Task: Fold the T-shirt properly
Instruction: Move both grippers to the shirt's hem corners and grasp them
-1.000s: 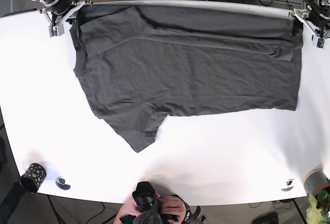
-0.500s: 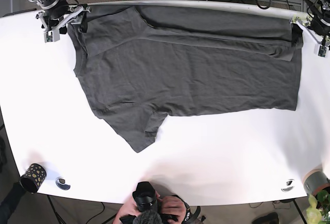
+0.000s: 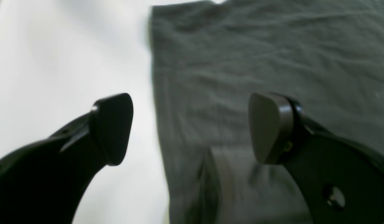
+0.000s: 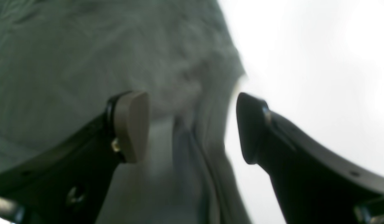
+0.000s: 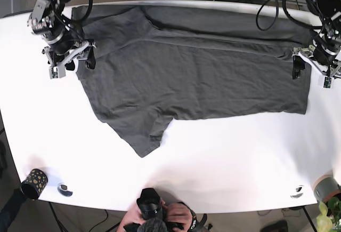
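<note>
A dark grey T-shirt [image 5: 197, 77] lies spread on the white table [image 5: 240, 152], its back strip folded over towards the front. One sleeve points to the front left. My right gripper [image 5: 72, 65] is open at the shirt's left edge. In the right wrist view the gripper [image 4: 192, 127] straddles that edge of the shirt [image 4: 86, 53], with a seam running between its fingers. My left gripper [image 5: 310, 68] is open at the shirt's right edge. In the left wrist view the gripper [image 3: 192, 130] has one finger over the table [image 3: 54, 62] and one over the shirt [image 3: 272, 53].
A black cup with gold dots [image 5: 34, 183] and a small round object [image 5: 65, 190] sit at the front left. Another small object [image 5: 297, 192] and a potted plant [image 5: 326, 189] are at the front right. A person with a camera [image 5: 152, 210] is at the front edge.
Both grippers have moved from the table's back corners forward, down along the shirt's side edges. The shirt itself lies as before.
</note>
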### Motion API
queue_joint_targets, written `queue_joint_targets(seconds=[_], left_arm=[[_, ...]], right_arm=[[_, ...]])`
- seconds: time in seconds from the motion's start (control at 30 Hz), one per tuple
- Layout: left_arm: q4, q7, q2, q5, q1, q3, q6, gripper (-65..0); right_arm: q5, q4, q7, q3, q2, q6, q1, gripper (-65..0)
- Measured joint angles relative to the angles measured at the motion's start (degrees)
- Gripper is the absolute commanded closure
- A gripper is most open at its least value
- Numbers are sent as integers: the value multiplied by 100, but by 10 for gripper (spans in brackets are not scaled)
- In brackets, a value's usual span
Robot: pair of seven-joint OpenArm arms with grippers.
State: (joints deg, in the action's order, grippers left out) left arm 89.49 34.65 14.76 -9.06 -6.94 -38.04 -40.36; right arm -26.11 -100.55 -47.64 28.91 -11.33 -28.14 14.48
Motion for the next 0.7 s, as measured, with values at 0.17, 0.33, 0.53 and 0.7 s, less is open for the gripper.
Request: queue_joint_targets(seconds=[0.17,0.33,0.53,0.7], left_arm=[[-343,-48,15,404,614,-7,24,-532],[-1062,-31,83,579,1156,131,42,-532],[-1873,-59,310,579,1738,358,37,-532],[-2339,-79,354,581,2039,387,42,-532]], right_arm=[[7,562,0,-149,-109,17,-627,-415],[37,1239,0,-334,-243,55,-1305,-415],[4,2131,68,-874,-518,20,-2107,-415],[24,2994,179,-1130,-697,-15,-2793,-415]])
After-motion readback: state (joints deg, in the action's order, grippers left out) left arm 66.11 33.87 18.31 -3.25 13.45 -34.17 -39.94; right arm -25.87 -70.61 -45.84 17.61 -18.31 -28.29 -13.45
